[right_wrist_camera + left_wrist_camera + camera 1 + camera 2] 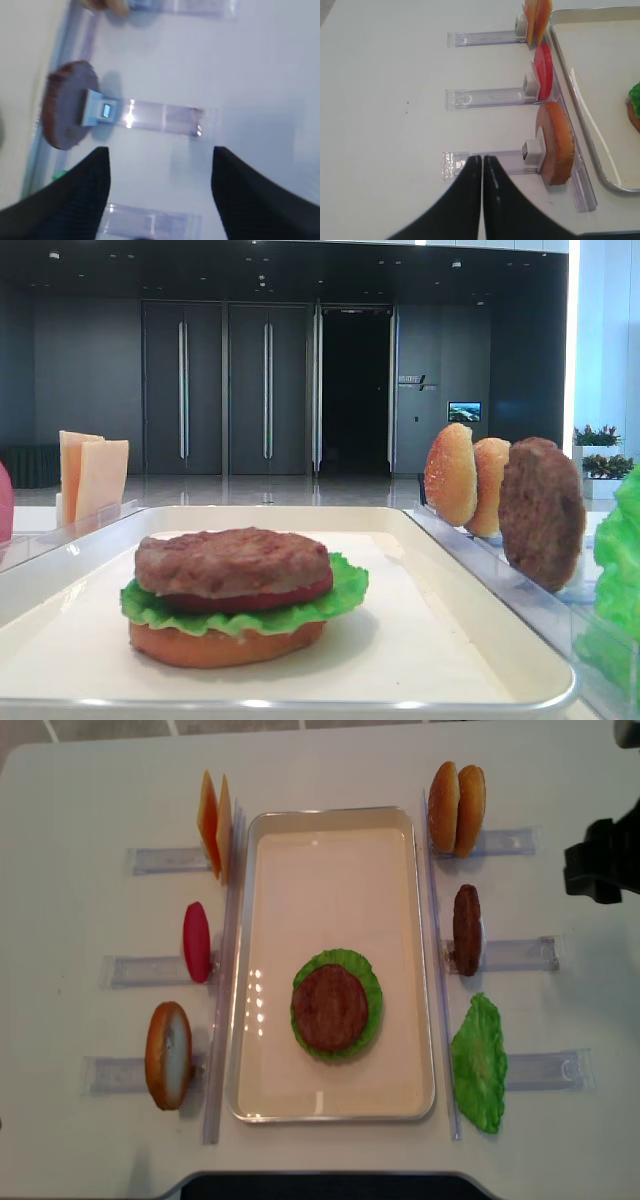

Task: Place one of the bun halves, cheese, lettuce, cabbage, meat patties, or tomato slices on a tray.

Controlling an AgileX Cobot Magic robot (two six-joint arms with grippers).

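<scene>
Exterior high view: the tray (470,610) is carrying a stack near its front edge. A flat bun base (225,642) is lying at the bottom, with lettuce (345,592), a red tomato slice (255,601) and a meat patty (232,560) sitting on it in that order. Along the tray's right rim, two domed bun halves (452,473) and a second meat patty (541,510) are standing on edge in a clear rack (520,595). Cheese slices (92,475) are standing upright beyond the left rim.

Right wrist view: the right gripper (159,192) is hovering over the tabletop with its jaws spread wide and nothing between them. The standing patty (67,111) is resting in its rack ahead and to the left, apart from the fingers.

Left wrist view: the left gripper (483,197) is showing its jaws pressed fully together, gripping nothing. A bun half (556,142), a spare tomato slice (543,75) and cheese (538,20) are standing in racks along the tray's rim.

Realsense view: the stack (335,1003) is sitting on the tray toward its near end. A lettuce leaf (480,1062) is standing in a rack beside the tray's right rim, near the tabletop's front edge.
</scene>
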